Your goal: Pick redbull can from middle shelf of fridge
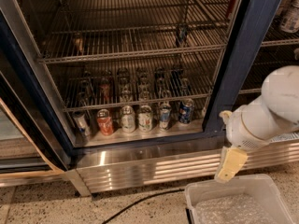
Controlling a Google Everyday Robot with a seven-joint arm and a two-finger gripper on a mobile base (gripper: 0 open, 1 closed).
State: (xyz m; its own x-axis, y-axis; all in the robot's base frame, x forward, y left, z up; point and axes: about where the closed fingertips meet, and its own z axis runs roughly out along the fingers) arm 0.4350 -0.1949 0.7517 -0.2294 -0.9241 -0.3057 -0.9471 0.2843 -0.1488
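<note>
Fingers (231, 162) are wide open, empty, as I'm holding the gripper (224, 177) low outside the fridge (243, 55), over a plastic bin (219, 190). The redbull can (181, 33) is standing in the row of cans at the bottom of the fridge.

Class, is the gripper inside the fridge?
No, the gripper hangs outside the fridge, low by its steel base panel, above the white bin.

We recorded: speckled terrazzo floor (42, 204); black cable (140, 200) lying across it; clear plastic bin (254, 180) at lower right; dim warm light; gripper (230, 164) just above the bin.
</note>
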